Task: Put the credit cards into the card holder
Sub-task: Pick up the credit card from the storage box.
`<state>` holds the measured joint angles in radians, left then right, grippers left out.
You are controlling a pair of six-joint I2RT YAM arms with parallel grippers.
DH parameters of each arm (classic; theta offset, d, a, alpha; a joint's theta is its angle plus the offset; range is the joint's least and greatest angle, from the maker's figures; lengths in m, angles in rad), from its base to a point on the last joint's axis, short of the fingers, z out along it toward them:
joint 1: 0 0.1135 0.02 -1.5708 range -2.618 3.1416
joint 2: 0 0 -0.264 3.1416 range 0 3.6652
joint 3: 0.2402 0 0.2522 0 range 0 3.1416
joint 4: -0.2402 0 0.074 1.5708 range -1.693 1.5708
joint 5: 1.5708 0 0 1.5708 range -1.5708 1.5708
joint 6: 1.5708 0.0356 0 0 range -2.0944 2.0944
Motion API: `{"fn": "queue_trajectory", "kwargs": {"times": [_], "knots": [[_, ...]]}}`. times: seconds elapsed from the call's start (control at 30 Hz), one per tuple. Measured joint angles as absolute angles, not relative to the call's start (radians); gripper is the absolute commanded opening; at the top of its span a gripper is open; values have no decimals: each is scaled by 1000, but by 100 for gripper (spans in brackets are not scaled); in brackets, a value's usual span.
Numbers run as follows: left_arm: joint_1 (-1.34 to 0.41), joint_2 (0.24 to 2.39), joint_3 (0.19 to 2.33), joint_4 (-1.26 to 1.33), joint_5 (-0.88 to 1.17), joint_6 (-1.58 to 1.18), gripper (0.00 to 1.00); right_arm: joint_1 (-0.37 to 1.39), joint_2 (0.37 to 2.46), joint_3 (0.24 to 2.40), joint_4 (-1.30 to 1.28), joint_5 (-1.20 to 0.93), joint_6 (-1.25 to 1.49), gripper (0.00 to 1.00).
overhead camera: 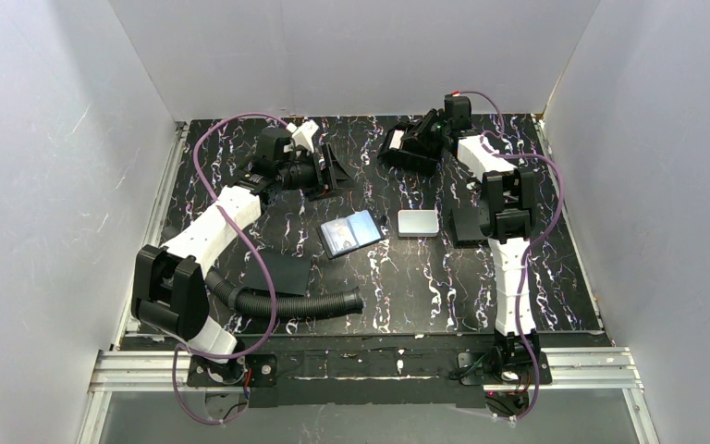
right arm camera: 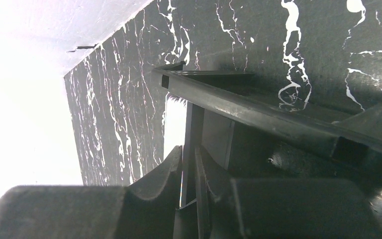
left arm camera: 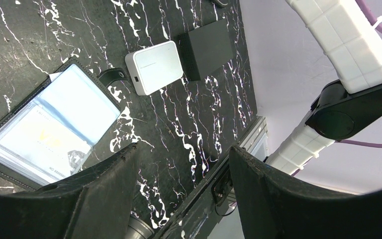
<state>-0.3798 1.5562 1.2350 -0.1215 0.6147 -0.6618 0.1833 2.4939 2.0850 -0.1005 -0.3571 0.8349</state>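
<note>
Black marbled table [overhead camera: 407,287], white walls on L, R and far sides, aluminium rail [overhead camera: 573,365] along near edge. Most open room is the near-centre strip betw. the two arm bases and the far-centre gap betw. the grippers. Near-L is crowded by a ribbed hose [overhead camera: 305,303]. Card holder [left arm camera: 7,173] lies open flat at table centre, closing tab out toward the silver case [left arm camera: 154,67], which sits just beside it on the R, apart. Credit cards [left arm camera: 54,124] are in the holder's clear sleeves: blue from above, pale w/ glare in L wrist view, at least 2 faces showing, exact no. can't tell. Count: 1 holder, 1 silver case, 2 black pads, 1 hose, 2 arms. One pad [left arm camera: 206,49] lies just past the case near the R arm, the other [overhead camera: 282,273] near-L, touching the hose. Left gripper [left arm camera: 183,149] sits far-L of centre, jaws spread wide, nothing betw. them. Right gripper [right arm camera: 188,152] is at the far edge, fingers nearly together, not yet closed on a thin flat piece [right arm camera: 193,124] seen edge-on; card or not, can't tell. A black open box [right arm camera: 258,112] stands there, the fingers reaching into it.
</note>
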Motion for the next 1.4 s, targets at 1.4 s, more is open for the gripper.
{"fn": "queue_trajectory", "kwargs": {"times": [1.4], "knots": [[-380,1557,1235,-129,611,-669,65,179,2382,2058,-180,-315,784,1]]}}
